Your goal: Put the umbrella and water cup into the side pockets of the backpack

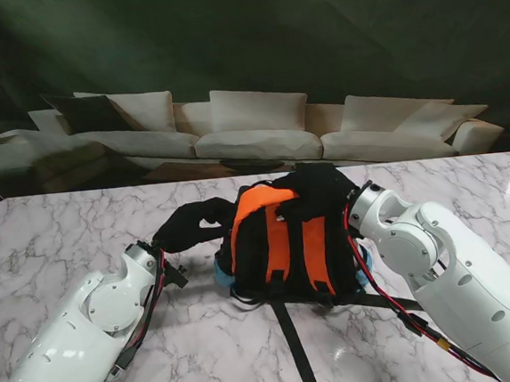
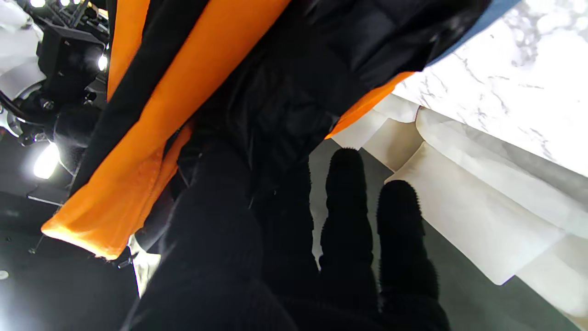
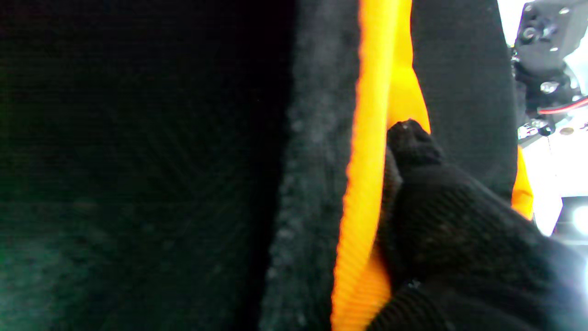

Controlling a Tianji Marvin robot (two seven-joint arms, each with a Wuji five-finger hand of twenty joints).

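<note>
Here, both knit-gloved robot hands, left (image 1: 191, 223) and right (image 1: 321, 185), grip the black-and-orange fabric backpack (image 1: 282, 247) on veined marble.

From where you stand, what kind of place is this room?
Probably a living-room style demo or lab space: a long cream cushioned sofa stands behind a white marble-patterned table, and a dark curtain hangs behind it. An orange-and-black backpack sits on the table.
</note>
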